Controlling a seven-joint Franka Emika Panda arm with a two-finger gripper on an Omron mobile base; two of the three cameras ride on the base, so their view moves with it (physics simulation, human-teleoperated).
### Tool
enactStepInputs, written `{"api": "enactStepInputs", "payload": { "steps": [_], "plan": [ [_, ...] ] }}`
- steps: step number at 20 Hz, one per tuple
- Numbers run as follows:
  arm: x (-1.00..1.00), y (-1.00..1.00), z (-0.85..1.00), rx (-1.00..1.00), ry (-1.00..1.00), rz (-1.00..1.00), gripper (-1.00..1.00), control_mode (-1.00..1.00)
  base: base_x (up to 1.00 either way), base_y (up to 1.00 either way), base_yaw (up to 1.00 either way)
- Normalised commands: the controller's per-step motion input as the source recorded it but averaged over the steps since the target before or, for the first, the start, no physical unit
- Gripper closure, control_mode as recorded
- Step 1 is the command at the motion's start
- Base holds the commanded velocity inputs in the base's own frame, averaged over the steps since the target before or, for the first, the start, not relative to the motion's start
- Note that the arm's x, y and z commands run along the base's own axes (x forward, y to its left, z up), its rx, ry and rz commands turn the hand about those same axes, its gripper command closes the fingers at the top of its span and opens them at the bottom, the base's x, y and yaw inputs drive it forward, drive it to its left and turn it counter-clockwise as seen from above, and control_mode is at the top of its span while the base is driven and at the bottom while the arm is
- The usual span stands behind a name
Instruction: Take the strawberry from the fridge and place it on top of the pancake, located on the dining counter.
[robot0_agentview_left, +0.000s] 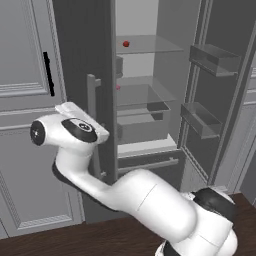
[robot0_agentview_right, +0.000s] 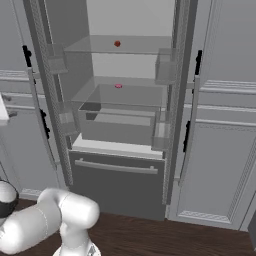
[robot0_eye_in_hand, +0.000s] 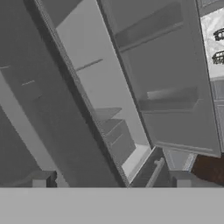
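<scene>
A fridge (robot0_agentview_right: 120, 185) is seen with both of its two doors swung open, filling the middle of the right base view. Two glass shelves are counted inside. One strawberry (robot0_agentview_right: 117, 44) is seen on the upper shelf (robot0_agentview_right: 145, 46), near the top centre of that frame; in the left base view the same strawberry (robot0_agentview_left: 126, 44) sits at the upper middle. One flatter pink piece (robot0_agentview_right: 118, 86) lies on the lower shelf (robot0_agentview_right: 130, 92), directly below the strawberry. One clear bin (robot0_agentview_right: 117, 126) is seen beneath the shelves, and one drawer bar (robot0_agentview_right: 116, 167) crosses the bottom drawer.

The arm (robot0_agentview_left: 145, 200) rises from the lower right of the left base view, and its hand (robot0_agentview_left: 80, 127) is placed at the left centre, beside the edge of the left door (robot0_agentview_left: 82, 60), well apart from the strawberry. In the hand view two finger tips (robot0_eye_in_hand: 39, 182) are seen spread wide at the bottom, with nothing between them. Door racks (robot0_agentview_left: 215, 59) are seen on the right door, two in number.
</scene>
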Motion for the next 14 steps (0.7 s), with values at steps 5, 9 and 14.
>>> {"api": "enactStepInputs", "payload": {
  "steps": [5, 9, 14],
  "plan": [
    [0.0, -0.93, 0.02, 0.86, -0.01, 0.28, -1.0, -1.0, 0.0, 0.0, 0.0],
    [0.2, -0.84, -0.08, 1.0, 0.04, 0.23, -1.0, -1.0, 0.0, 0.0, 0.0],
    [0.46, -0.28, 0.0, 1.0, 0.09, 0.3, -1.0, -1.0, 0.0, 0.0, 0.0]
  ]
}}
